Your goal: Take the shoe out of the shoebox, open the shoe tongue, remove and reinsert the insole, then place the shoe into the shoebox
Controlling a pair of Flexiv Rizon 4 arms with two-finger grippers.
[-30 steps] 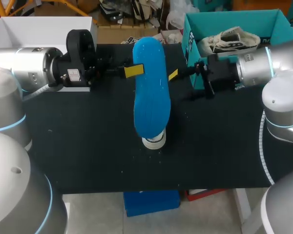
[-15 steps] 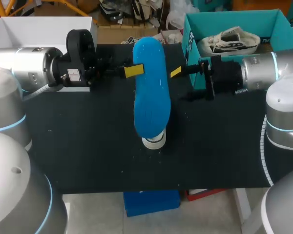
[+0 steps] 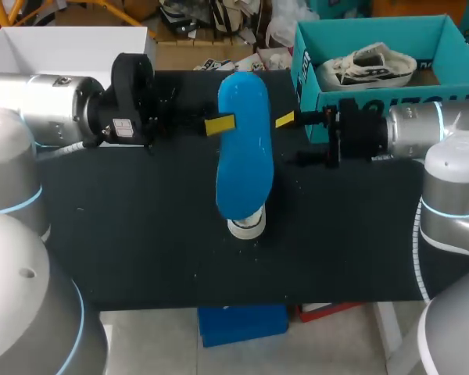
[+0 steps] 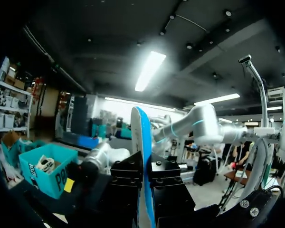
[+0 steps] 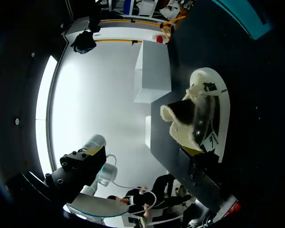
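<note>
blue foam insole (image 3: 244, 156) pinched edge-on in my left gripper (image 3: 221, 124) above the white low shoe (image 3: 245, 226); my right gripper (image 3: 289, 141), spread and empty, should steady that shoe before i feed the heel in.

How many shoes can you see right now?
2. One shoe lies in the teal shoebox; the other shoe stands on the table, mostly hidden under the blue insole. More could be hidden in the shoebox.

In the head view the insole (image 3: 245, 156) covers nearly all of the shoe (image 3: 245, 226) on the tabletop (image 3: 141, 234); only the shoe's white end shows. The far finger of the left gripper (image 3: 221, 123) is hidden behind the insole. In the right wrist view the yellow tips of the right gripper (image 3: 288, 141) can be made out.
</note>
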